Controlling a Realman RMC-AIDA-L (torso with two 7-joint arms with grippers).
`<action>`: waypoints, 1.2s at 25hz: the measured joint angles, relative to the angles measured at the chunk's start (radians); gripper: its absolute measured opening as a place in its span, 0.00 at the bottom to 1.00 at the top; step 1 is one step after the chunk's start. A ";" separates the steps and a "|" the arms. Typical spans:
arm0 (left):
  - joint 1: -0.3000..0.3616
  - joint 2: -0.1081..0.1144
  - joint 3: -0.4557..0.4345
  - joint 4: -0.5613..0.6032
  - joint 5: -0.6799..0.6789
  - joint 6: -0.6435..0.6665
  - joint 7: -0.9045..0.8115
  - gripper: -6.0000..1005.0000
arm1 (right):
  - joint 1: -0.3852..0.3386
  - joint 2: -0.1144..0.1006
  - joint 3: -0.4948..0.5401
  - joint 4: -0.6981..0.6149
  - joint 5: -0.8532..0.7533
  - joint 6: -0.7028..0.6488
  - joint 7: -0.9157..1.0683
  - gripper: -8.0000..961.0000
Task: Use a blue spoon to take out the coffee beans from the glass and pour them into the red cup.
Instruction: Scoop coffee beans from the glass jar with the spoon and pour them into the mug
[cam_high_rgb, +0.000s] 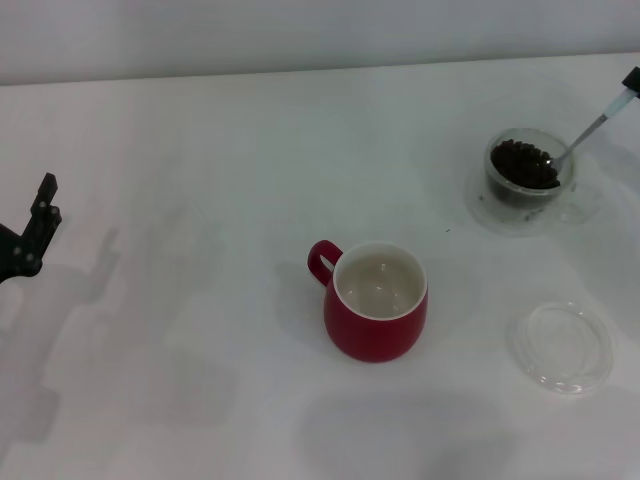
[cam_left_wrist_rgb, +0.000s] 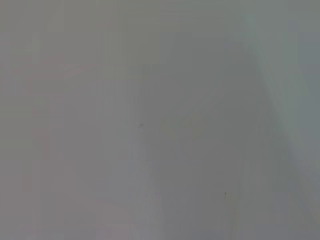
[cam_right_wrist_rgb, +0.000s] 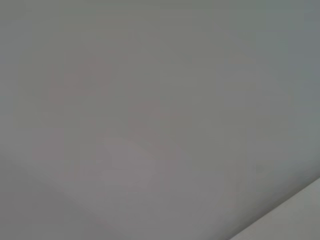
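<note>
Right claw (cam_high_rgb: 631, 80) at the far right edge, clenched on the blue spoon (cam_high_rgb: 588, 132).
I see its bowl dipped into the coffee beans (cam_high_rgb: 523, 163) in the glass (cam_high_rgb: 527, 169); left claw (cam_high_rgb: 40, 215) parked, can't tell its state.

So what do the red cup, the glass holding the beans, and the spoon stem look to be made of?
The red cup looks like glazed ceramic: glossy dark-red outside, white inside with small highlights. The glass seems to be clear glass, since the coffee beans show through its wall, though clear plastic is possible. The blue spoon has a thin, shiny grey stem, probably metal.
</note>
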 joint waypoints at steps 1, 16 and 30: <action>0.000 0.000 0.000 0.001 0.000 0.000 0.000 0.65 | -0.002 -0.001 0.004 0.000 0.003 0.000 0.000 0.16; 0.002 -0.002 0.002 0.004 0.000 0.002 0.000 0.65 | -0.011 0.001 0.013 0.014 0.033 0.022 0.055 0.16; 0.003 -0.002 0.002 0.000 0.000 0.003 0.000 0.65 | -0.015 -0.011 0.014 0.104 0.117 0.028 0.092 0.16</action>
